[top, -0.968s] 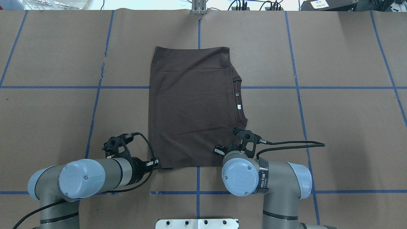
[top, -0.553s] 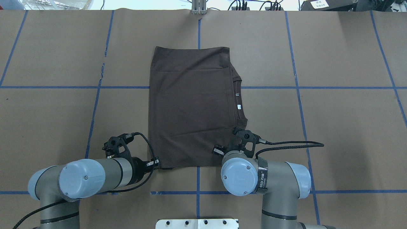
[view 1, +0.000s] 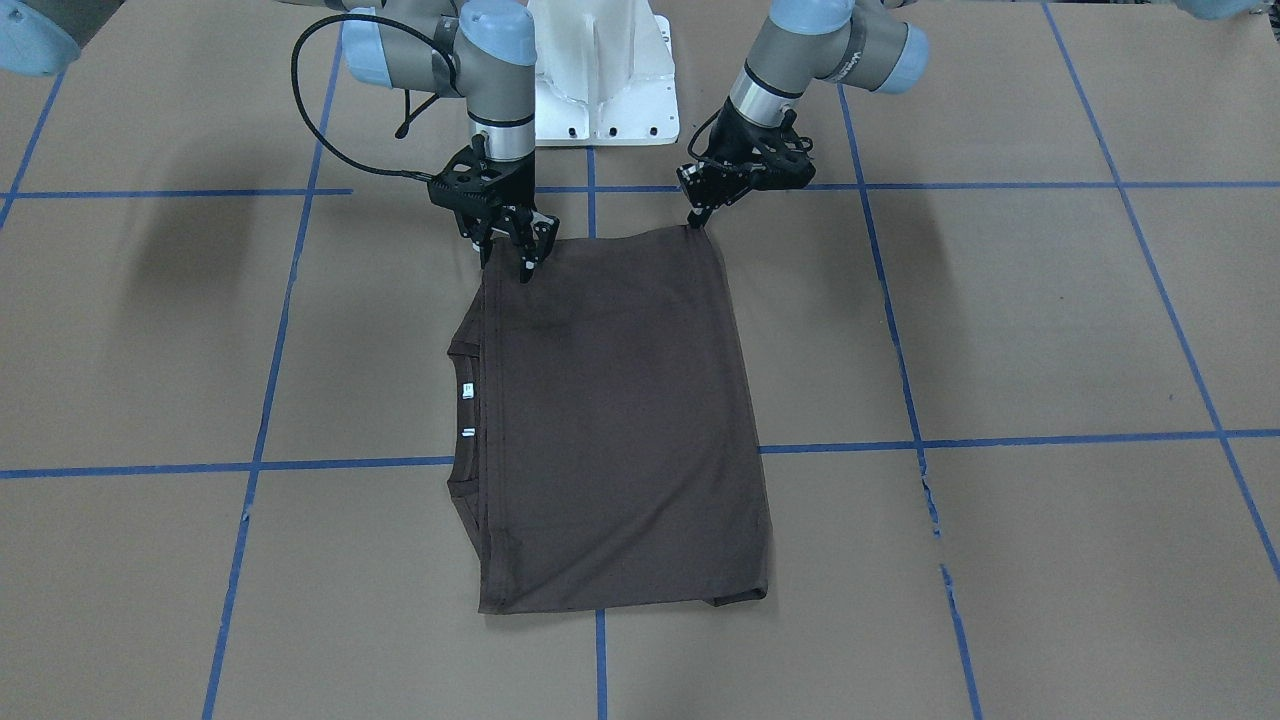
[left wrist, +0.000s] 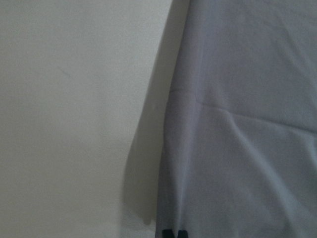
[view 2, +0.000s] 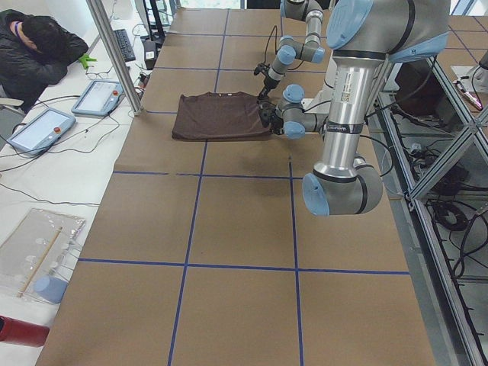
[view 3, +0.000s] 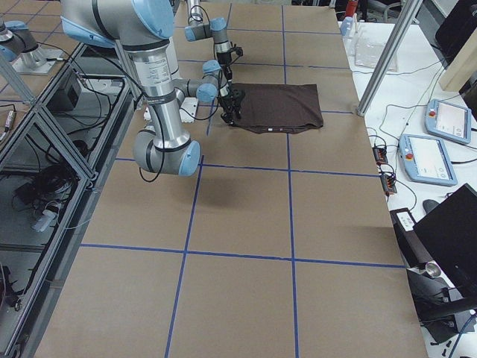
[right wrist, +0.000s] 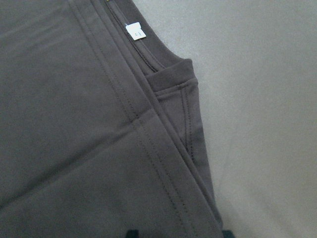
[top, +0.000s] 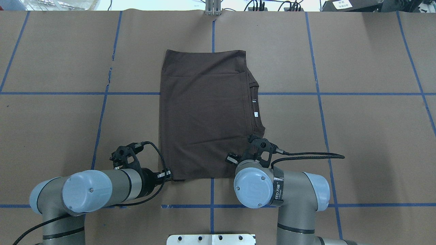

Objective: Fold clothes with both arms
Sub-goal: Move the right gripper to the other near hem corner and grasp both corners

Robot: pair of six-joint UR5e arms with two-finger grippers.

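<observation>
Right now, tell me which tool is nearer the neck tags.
Right. The right tool is at the shirt's collar-side corner, close to the tags; the left tool is at the opposite corner.

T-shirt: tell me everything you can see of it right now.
The T-shirt is dark brown soft knit with stitched hems, folded into a flat rectangle on the brown paper-covered table. Its ribbed collar and two small white tags peek out along the robot's right edge. The left hand looks pinched shut on one robot-side corner, where the cloth seems slightly raised. The right hand sits open at the other, fingertips either side of the layered hems.
</observation>
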